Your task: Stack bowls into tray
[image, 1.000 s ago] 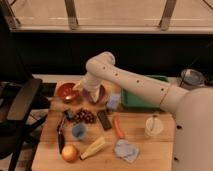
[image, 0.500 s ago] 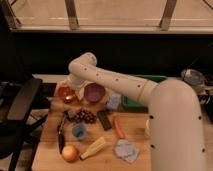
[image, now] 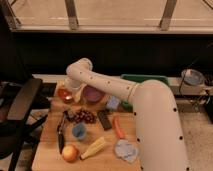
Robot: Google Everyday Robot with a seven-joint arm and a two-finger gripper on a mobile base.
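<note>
Glossy orange bowl [image: 65,94], matt purple bowl [image: 93,93]

No text, label, brand or number can be read on anything here. The gripper [image: 75,91] sits low at the far left of the counter [image: 49,145], between the orange-red bowl [image: 64,94] and the purple bowl [image: 93,93].

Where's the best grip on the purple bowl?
Probably on its rim, from above: the purple bowl sits upright, shallow, mouth up, and likely too wide to span. Take the edge facing the orange bowl; the gripper is between the two bowls.
</note>
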